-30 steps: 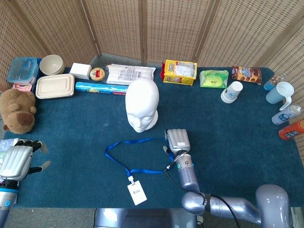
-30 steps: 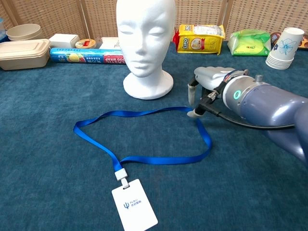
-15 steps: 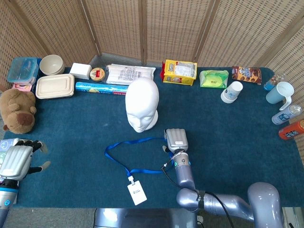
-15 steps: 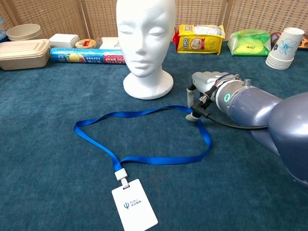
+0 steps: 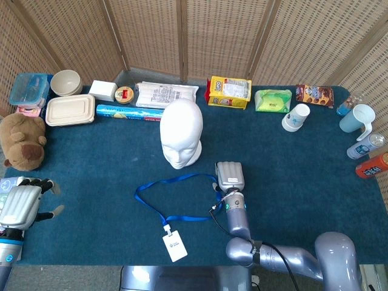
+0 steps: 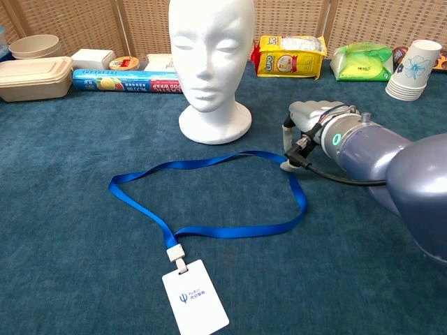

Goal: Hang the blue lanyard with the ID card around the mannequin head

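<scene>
Blue fabric lanyard (image 6: 209, 192) lay as a loose flat loop on the dark blue felt table cover (image 6: 63, 209), at 6 o'clock from the white foam mannequin head (image 6: 211, 63) and just clear of its round base. White plastic ID card (image 6: 195, 305) lay flat at the loop's 6 o'clock end, joined through a small white clip.

Right hand (image 6: 307, 129) sat palm-down at the loop's 3 o'clock corner, fingers curled toward the cloth and fingertips (image 6: 287, 165) touching or nearly touching the strap there. Whether the strap was pinched could not be told in either view; it appeared flat on the cloth, so I judged it not yet secured. Left hand (image 5: 23, 203) rested at the table's 9 o'clock edge, well apart from the lanyard, fingers apart, holding nothing.

Step in hand, by judgement: getting a grip on the strap. To do it well:
- pinch the strap itself, not the felt; press and draw it into a fold between thumb and finger
- lift slowly so the card swings free and the loop hangs open
- bring the left hand across to spread the far side, since a single hold would collapse the loop
- keep clear of the head's base; the head looked light and could tip.
</scene>
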`<state>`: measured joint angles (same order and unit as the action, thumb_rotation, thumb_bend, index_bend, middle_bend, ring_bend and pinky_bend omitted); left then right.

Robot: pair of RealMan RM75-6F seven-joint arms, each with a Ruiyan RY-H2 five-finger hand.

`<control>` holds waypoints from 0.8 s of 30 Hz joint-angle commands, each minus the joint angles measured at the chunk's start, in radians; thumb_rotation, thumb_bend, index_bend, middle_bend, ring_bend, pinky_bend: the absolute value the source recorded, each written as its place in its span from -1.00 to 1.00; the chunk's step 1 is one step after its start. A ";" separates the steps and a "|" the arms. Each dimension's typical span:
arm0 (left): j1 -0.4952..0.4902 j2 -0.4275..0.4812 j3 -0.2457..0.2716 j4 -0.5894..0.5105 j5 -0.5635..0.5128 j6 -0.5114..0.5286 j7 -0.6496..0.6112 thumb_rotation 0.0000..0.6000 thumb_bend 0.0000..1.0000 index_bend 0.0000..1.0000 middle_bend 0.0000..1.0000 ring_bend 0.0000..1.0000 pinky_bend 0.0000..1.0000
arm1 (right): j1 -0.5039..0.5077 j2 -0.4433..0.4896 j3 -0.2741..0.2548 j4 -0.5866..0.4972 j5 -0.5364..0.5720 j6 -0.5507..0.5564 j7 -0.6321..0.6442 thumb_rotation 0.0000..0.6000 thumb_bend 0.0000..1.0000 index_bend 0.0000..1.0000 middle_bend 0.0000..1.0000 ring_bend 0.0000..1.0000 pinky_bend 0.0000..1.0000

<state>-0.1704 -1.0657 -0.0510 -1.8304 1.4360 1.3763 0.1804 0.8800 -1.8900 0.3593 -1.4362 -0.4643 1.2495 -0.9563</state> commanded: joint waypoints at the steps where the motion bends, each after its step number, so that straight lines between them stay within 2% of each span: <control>1: 0.000 0.000 0.001 0.001 0.001 0.001 0.001 1.00 -0.64 0.03 0.00 -0.11 -0.39 | -0.005 0.003 -0.004 -0.001 0.000 0.004 0.004 0.72 -0.38 -0.06 1.00 1.00 1.00; 9: 0.003 0.000 0.003 0.003 0.002 0.007 -0.005 1.00 -0.64 0.03 0.00 -0.11 -0.38 | -0.003 -0.002 -0.015 0.016 0.002 -0.005 0.003 0.72 -0.37 -0.03 1.00 1.00 1.00; 24: 0.013 0.001 0.013 0.015 0.003 0.014 -0.030 1.00 -0.64 0.03 0.00 -0.11 -0.38 | 0.015 -0.025 -0.010 0.039 0.014 0.004 -0.021 0.73 -0.19 0.04 1.00 1.00 1.00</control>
<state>-0.1571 -1.0649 -0.0382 -1.8157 1.4394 1.3901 0.1512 0.8946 -1.9144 0.3495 -1.3980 -0.4507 1.2530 -0.9770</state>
